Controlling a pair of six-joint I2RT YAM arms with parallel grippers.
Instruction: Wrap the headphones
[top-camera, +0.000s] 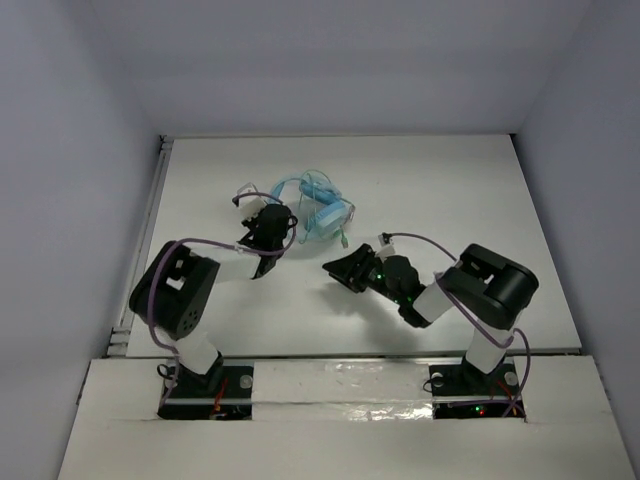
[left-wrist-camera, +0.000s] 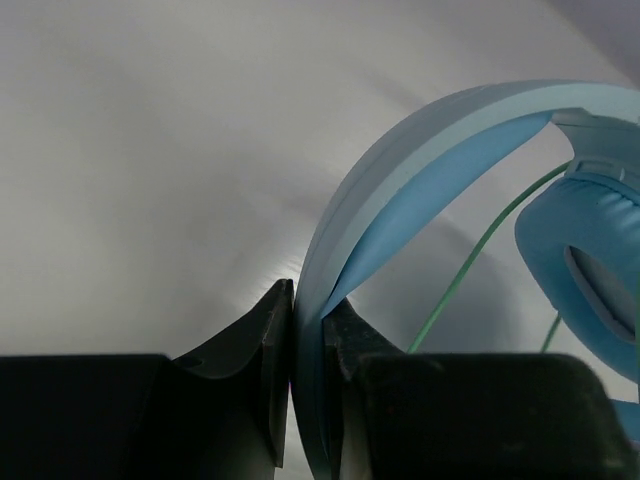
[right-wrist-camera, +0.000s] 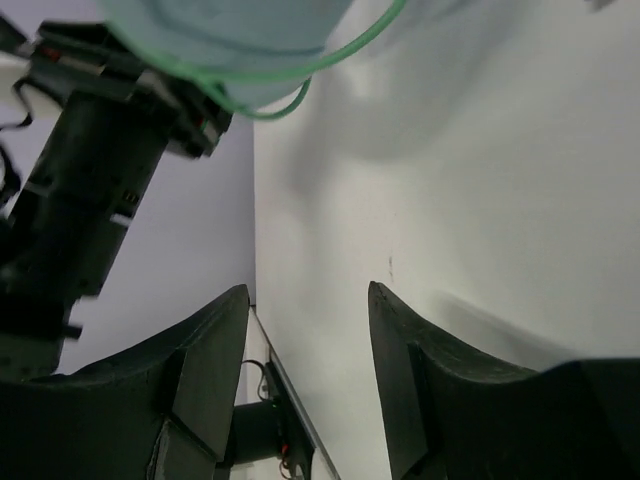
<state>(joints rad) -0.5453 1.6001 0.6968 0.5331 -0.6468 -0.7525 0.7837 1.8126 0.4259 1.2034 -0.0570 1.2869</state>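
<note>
The light blue over-ear headphones (top-camera: 312, 208) with soft round cups are held just above the flat white table (top-camera: 470, 190), a little above the middle of the top view. The black left gripper (left-wrist-camera: 308, 350) is pinched tight on the curved blue headband (left-wrist-camera: 420, 150). In its own view the band runs up from between the two fingers to the upper right, where a padded ear cup (left-wrist-camera: 590, 250) sits. The thin pale green cable (left-wrist-camera: 470, 265) hangs loose beside the band.

The black right gripper (top-camera: 338, 270) is near the middle of the top view, just below the headphones and not touching them. Its fingers are spread wide with nothing between them.

I think this is the step where one gripper holds the headphones steady and the other must go for the cable. Next, the right gripper needs to reach the green cable, close on it and wind it round the band. The cable is very thin, so it is easy to miss. The black left arm (right-wrist-camera: 80, 200) fills the upper left of the right wrist view, close by, and could get bumped.
</note>
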